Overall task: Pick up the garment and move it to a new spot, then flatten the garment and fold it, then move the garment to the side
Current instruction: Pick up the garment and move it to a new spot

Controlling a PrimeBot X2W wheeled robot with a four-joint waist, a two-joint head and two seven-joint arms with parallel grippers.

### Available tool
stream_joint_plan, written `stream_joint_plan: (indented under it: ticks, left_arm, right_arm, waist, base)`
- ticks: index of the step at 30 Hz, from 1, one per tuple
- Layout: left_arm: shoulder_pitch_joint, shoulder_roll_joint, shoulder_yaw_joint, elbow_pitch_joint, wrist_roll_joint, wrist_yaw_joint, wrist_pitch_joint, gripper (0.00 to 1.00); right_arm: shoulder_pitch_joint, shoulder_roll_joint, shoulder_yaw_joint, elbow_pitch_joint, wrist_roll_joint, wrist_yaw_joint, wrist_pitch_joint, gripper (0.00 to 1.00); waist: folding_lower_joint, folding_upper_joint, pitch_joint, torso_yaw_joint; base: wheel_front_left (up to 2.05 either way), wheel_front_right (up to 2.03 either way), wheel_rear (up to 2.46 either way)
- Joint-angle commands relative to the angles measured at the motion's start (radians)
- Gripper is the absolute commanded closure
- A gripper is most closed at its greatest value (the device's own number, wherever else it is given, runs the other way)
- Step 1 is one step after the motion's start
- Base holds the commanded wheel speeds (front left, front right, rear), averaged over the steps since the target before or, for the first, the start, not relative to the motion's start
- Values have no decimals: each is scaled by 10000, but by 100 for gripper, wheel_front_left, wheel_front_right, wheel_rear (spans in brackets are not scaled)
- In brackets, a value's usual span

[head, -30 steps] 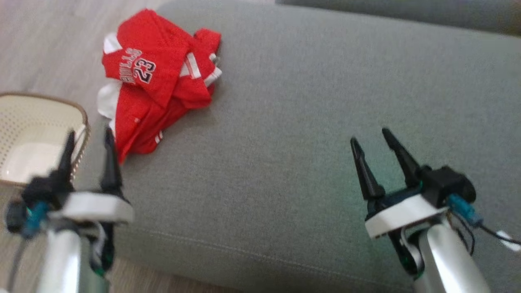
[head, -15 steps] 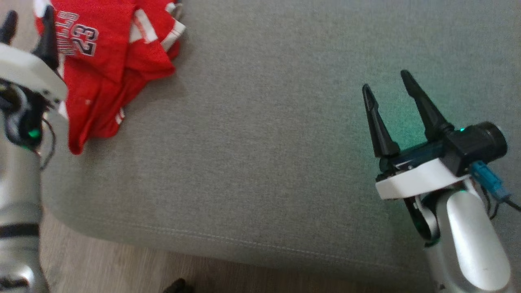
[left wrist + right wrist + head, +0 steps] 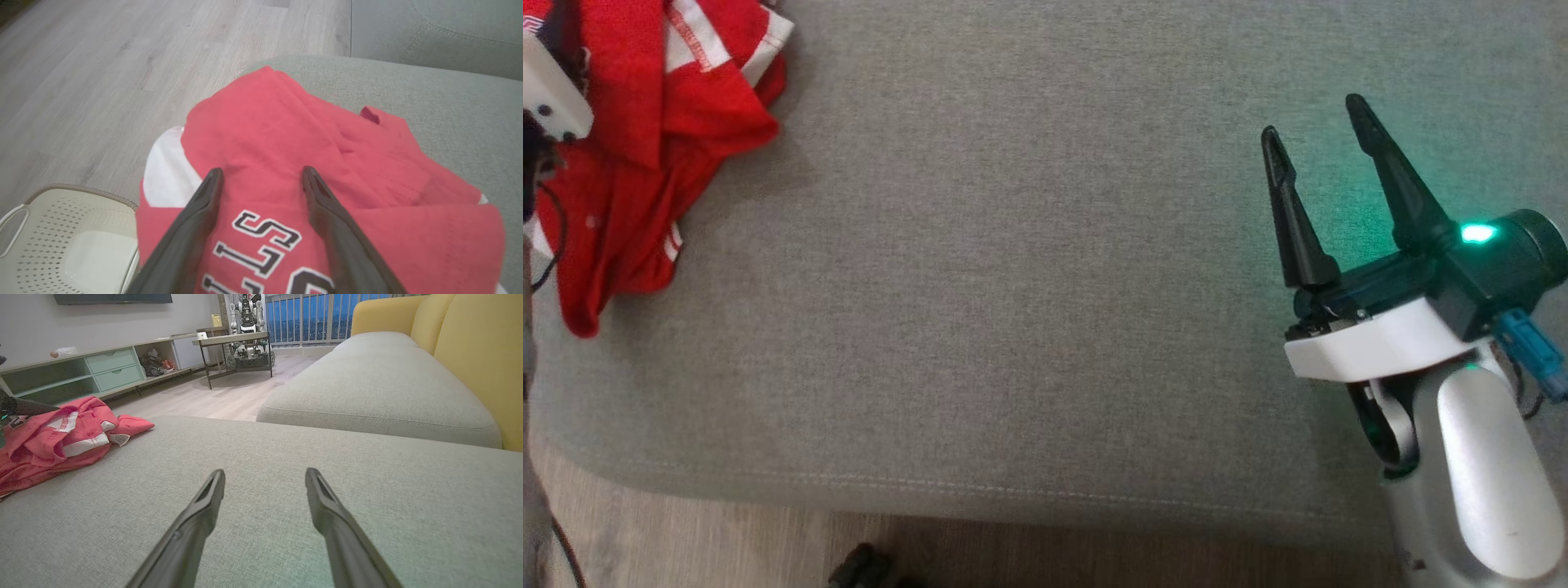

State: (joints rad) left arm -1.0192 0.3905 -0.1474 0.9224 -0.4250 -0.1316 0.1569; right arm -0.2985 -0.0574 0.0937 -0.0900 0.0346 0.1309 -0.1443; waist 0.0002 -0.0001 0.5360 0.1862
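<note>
Garment (image 3: 286,122) crumpled right beneath left end effector (image 3: 262,171), jaws apart.

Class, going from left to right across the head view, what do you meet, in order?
red garment → grey cushion → right gripper, its jaws apart.

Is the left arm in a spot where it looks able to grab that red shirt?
Probably yes. The left gripper hangs right over the crumpled red shirt with its jaws open, and nothing lies between the two. The shirt sits loose on the gray cushion, so the way looks free.
</note>
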Motion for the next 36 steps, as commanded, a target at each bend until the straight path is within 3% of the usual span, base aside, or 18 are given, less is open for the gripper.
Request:
stream_joint_plan:
  ticks: [1,2,8,18,22,30,36]
  left_arm:
    - [-442,780,99,-16,-177,11,140,62]
    - [-497,775,-25,79,-240,11,185,100]
    - [-687,953,-461,484,-463,11,-326,100]
    - [-1014,1117,-369,552,-260,187,-3201,100]
    - [-1023,1125,-333,346,-212,269,-3752,100]
    - [-207,717,-234,-1624,-343,271,-4145,100]
    - [710,95,-465,-3489,-528,371,-4036,100]
  right_arm:
    - [-169,72,262,-404,-55,-2,-4,0]
    - [-165,72,258,-396,-43,-2,-18,0]
    - [-137,72,207,-234,8,-2,-128,0]
    - [4,72,298,399,388,-2,-486,0]
    - [110,72,335,647,777,-2,-635,0]
    - [509,72,285,1228,1387,-2,-1026,0]
    - [657,72,309,1277,1602,-2,-1127,0]
  waist:
    - [-2,1,20,-71]
    - [-2,1,7,-85]
    - [-2,1,-174,-119]
    - [-2,1,-1279,-135]
    - [-2,1,-1778,-186]
    - [-2,1,-3018,-575]
    - [-2,1,-3457,-1066]
  base:
    - [0,0,0]
    - [0,0,0]
    - [0,0,0]
    - [0,0,0]
    - [0,0,0]
    - [0,0,0]
    - [0,0,0]
